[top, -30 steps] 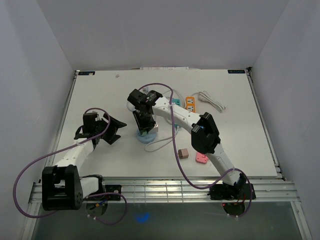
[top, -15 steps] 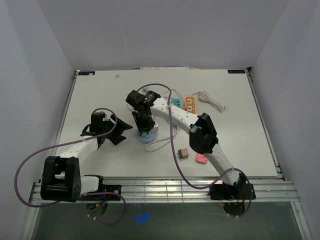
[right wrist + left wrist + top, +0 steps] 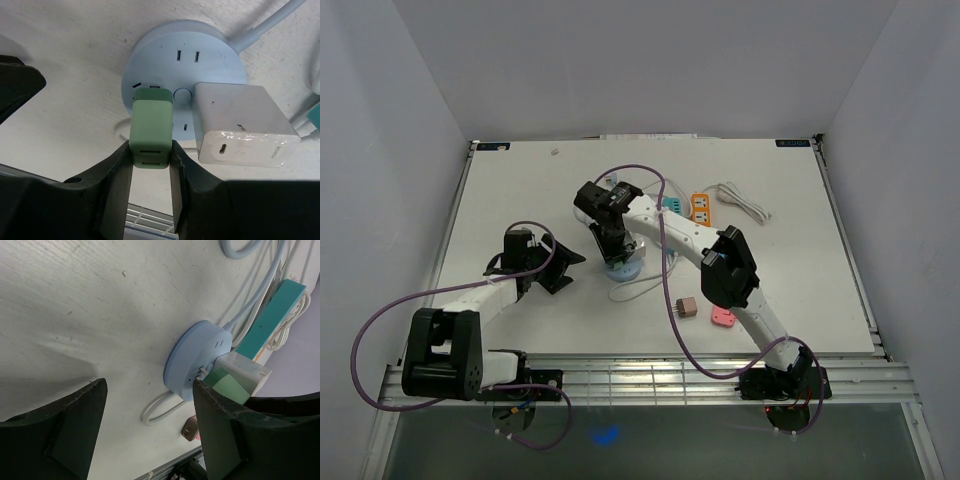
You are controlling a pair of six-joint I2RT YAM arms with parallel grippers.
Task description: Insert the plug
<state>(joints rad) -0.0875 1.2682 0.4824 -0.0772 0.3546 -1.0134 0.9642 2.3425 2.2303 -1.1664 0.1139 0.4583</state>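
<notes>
While right gripper [image 3: 151,152] pinches plug [image 3: 152,122], left gripper [image 3: 149,387] gapes.

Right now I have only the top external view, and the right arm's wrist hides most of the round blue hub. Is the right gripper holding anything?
Observer: Yes. The right wrist view shows the right gripper shut on a green plug, set against the face of the round light-blue socket hub. I cannot tell whether it is fully seated.
Reviewer: Is anything else plugged into that hub?
Observer: A white charger block sits in it, right beside the green plug.
Reviewer: And the left gripper?
Observer: Its wrist view shows the left gripper open and empty, pointed at the hub without touching it.
</notes>
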